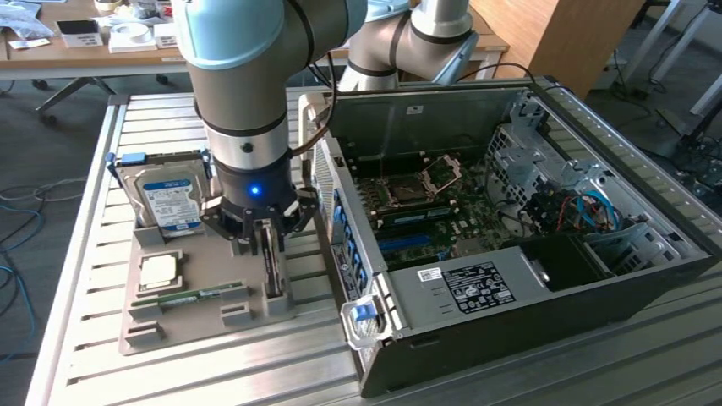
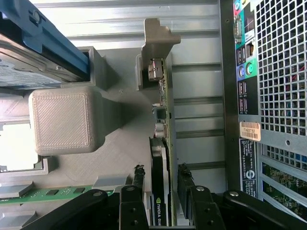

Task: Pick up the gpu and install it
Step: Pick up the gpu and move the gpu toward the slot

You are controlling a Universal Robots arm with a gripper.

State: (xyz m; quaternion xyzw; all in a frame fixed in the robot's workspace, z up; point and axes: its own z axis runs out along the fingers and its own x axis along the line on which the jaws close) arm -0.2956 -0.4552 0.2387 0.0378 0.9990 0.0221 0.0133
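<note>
The gpu [image 1: 272, 275] stands on its edge in a slot of the grey printed holder tray [image 1: 186, 330], just beside the open computer case [image 1: 508, 211]. My gripper [image 1: 262, 235] hangs straight above it, lowered over its top edge. In the wrist view the gpu [image 2: 159, 153] shows as a thin black card with a green board edge and a silver bracket at its far end. My gripper [image 2: 161, 179] is open and straddles the card. One black finger [image 2: 139, 178] stands on each side, and a narrow gap shows between each finger and the card.
On the same tray sit a hard drive [image 1: 172, 203] in a blue bracket, a square processor [image 1: 158, 271] and a green memory stick [image 1: 192, 296]. The case's rear panel [image 2: 278, 72] stands close beside the gpu. The motherboard [image 1: 440, 216] lies exposed inside the case.
</note>
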